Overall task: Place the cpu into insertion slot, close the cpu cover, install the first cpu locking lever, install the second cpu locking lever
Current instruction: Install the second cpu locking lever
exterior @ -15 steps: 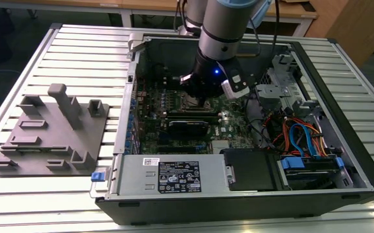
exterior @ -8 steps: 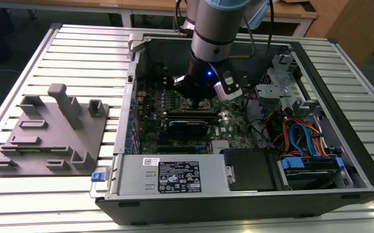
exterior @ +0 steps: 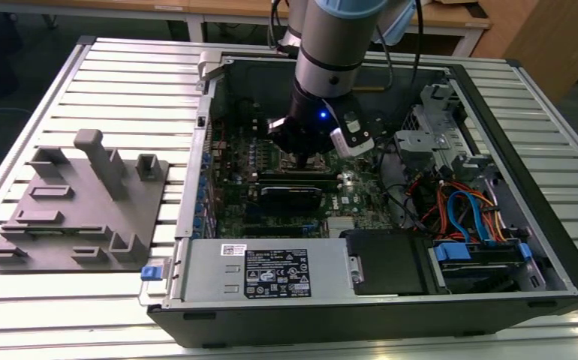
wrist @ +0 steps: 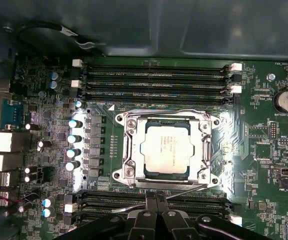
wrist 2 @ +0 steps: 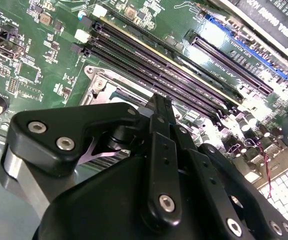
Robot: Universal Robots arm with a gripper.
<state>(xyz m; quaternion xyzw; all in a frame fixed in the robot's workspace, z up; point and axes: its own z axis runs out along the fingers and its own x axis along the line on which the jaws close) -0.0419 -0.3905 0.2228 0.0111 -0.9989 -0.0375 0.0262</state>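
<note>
With its fingers pressed together on nothing, the gripper (wrist: 156,202) sits at six o'clock of the chip (wrist: 166,150), beside a locking lever (wrist: 176,191).

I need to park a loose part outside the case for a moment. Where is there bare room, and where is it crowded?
Bare slatted table lies at the exterior view's left, behind the grey fixture plate, and along the near edge below it. Inside the computer case it is crowded: the gripper hangs beside the cpu, with cables at the exterior view's right.
</note>
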